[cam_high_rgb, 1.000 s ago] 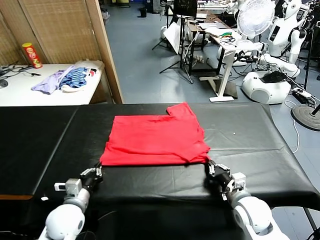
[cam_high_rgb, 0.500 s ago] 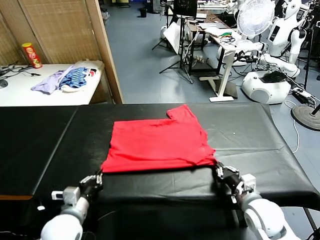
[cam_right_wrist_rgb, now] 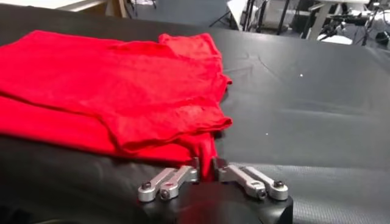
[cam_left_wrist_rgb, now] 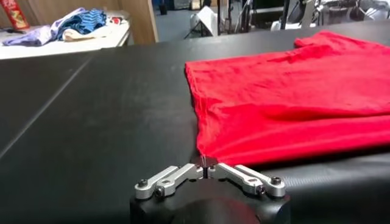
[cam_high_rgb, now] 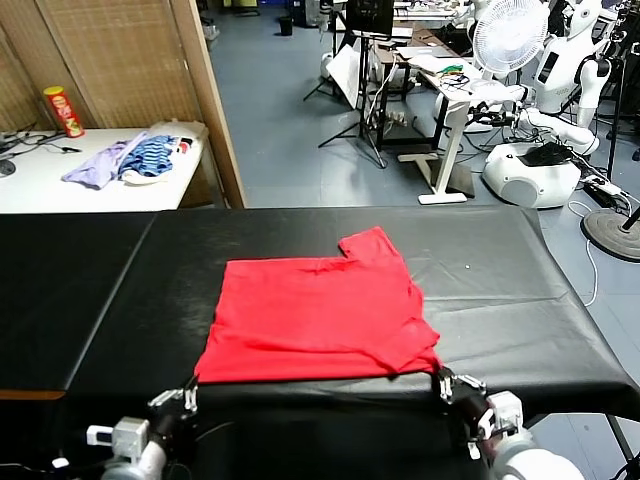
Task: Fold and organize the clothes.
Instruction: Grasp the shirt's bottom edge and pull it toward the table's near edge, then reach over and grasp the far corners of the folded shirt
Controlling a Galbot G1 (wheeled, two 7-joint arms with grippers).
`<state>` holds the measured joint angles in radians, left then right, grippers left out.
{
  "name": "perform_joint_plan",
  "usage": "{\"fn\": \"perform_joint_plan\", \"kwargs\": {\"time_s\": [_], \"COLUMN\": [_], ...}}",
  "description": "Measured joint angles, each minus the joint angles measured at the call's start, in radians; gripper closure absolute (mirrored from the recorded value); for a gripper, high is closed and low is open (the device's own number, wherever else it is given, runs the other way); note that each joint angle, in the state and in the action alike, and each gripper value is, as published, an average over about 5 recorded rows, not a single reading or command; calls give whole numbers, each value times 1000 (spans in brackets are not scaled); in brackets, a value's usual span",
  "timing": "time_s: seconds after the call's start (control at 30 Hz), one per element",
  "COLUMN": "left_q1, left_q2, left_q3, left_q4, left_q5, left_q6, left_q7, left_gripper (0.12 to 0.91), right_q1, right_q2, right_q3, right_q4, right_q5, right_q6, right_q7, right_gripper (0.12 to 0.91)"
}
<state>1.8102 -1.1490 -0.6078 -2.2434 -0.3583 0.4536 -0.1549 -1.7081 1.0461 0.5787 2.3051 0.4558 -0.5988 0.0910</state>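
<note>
Lying folded, T-shirt [cam_high_rgb: 315,318] has near corners at left gripper [cam_high_rgb: 184,402], right gripper [cam_high_rgb: 447,383].

— Can any writing be read here?
— None. The red can [cam_high_rgb: 63,110] on the far left white table [cam_high_rgb: 40,180] carries a label, but its letters are too small to read.
— And the red shirt [cam_high_rgb: 315,318]?
— Plain, no print showing.

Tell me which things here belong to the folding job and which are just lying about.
Job:
- bright red cotton T-shirt, folded on the black table
- left gripper and right gripper at its near corners

Lying about:
- purple and blue-striped garments heaped on the white side table
- red snack can
- white standing fan
</note>
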Motion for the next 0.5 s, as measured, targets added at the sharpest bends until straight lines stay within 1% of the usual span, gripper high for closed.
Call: {"fn": "perform_joint_plan", "kwargs": {"time_s": [0.03,0.1,0.13,0.17,0.27,0.33,0.4,0.5], "left_q1": [6,14,16,16,1,-29,-85,-216], "left_q2": [3,14,21,30,60,83,108,142], "left_q3": [-4,-14,-22,-31,-67,-85,-92,-76], "left_q4": [-8,-28,-39,-53,-88,-97,-86,-32], "left_q5": [-7,-34,-52,-72,-132,-170,-213,-301], "left_q6": [4,13,19,25,37,39,47,74], "left_q7": [-5,-15,-20,-24,-38,-50,-69,-104], "left_gripper": [648,548,480,430,298,254,238,233], "right_q1": [-1,9,21,39,141,244,361,536], "right_q2": [-8,-25,-34,-43,-62,-65,-62,-47], "right_q3": [13,42,53,61,54,18,-35,-127], "right_q4": [12,28,30,26,-21,-83,-159,-290], "right_q5": [21,65,86,102,126,130,131,119], "right_q6": [-7,-14,-12,-7,9,17,26,41], "right_q7": [1,5,9,13,32,44,50,53], "right_gripper": [334,265,246,239,229,227,227,227]}}
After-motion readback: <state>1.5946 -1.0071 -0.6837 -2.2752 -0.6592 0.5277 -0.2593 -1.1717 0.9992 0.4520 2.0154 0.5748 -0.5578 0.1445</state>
